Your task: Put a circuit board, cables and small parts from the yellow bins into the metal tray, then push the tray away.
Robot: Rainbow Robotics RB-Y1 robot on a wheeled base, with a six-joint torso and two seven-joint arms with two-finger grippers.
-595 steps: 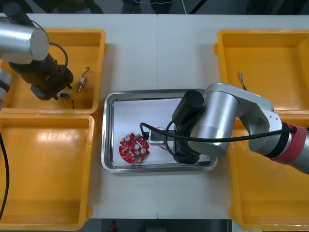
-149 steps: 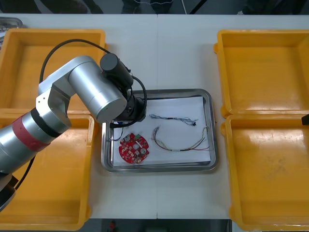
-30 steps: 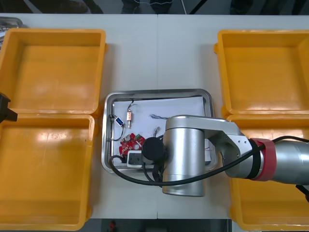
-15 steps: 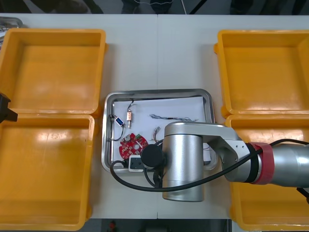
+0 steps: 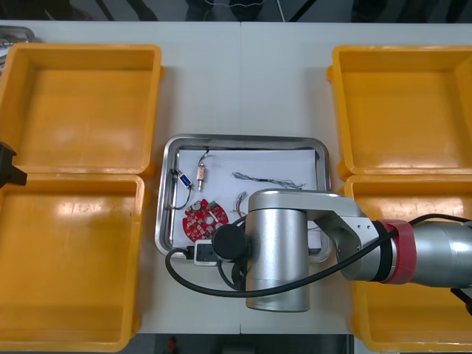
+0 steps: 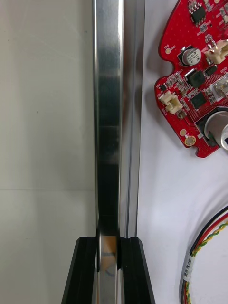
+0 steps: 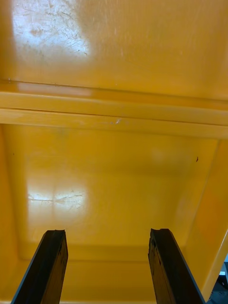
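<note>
**Front view.** The metal tray [image 5: 243,138] lies on the desk [image 5: 243,74] between the four yellow bins [image 5: 81,49]. Its white floor carries the circuit board [image 5: 200,221], a blue and white cable [image 5: 265,179], a small metal part [image 5: 203,175] and a thin black cable [image 5: 173,203]. The right arm [image 5: 276,251] lies across the tray's near edge and covers that part of it. A black part of the left arm [image 5: 6,164] sits at the desk's left side between the two left bins, well apart from the tray.

**Right wrist view.** The right gripper [image 6: 108,266] has its fingers [image 6: 85,270] closed narrow on the tray's rim, and the shiny rim strip runs up between them. Bare desk lies on one side of the rim. On the other side, the circuit board lies near the rim and a red and yellow cable [image 6: 206,244] lies closer to the fingers.

**Left wrist view.** The left gripper [image 7: 107,270] hangs over the inside of one yellow bin. Its fingers [image 7: 47,266] are wide apart and hold nothing. This arm appears idle.

**Step in hand.** The bins look empty and the tray is loaded, so the push appears to be the current step. The next move calls for driving the rim straight toward the desk's far side. The grip should be kept firm, the travel slow enough that the loose contents do not slide, and the tray clear of the bins on both sides.
</note>
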